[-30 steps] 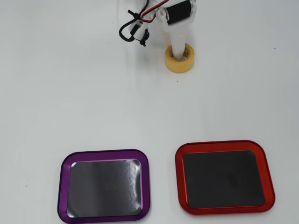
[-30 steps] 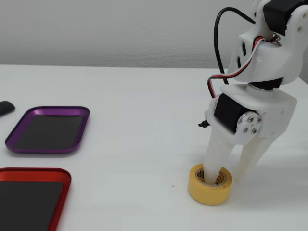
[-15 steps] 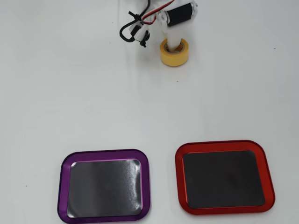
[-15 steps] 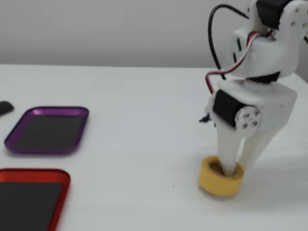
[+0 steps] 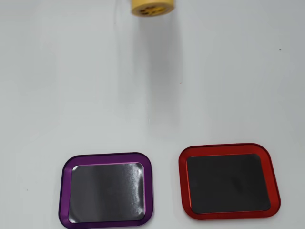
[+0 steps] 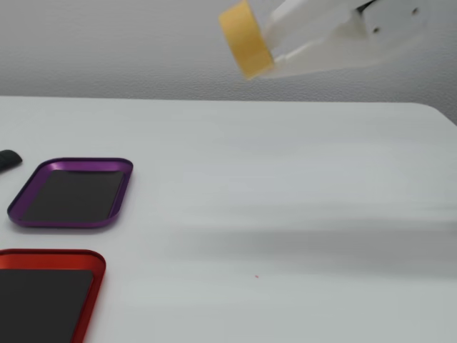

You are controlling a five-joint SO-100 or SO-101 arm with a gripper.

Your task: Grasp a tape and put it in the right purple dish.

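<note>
My white gripper (image 6: 265,51) is shut on the yellow-orange tape (image 6: 245,39) and holds it high above the table, upper middle in the fixed view. In the overhead view the tape (image 5: 152,6) shows at the top edge, partly cut off, and the gripper itself is out of frame. The purple dish (image 5: 107,158) lies flat at the bottom left of the overhead view, far from the tape, with nothing on its dark inner surface. In the fixed view it (image 6: 86,162) lies at the left.
A same-shaped red-rimmed tray (image 5: 224,147) lies beside the purple dish, at the bottom right in the overhead view and the bottom left in the fixed view (image 6: 50,254). A small dark object (image 6: 7,160) sits at the fixed view's left edge. The table (image 6: 285,186) is white.
</note>
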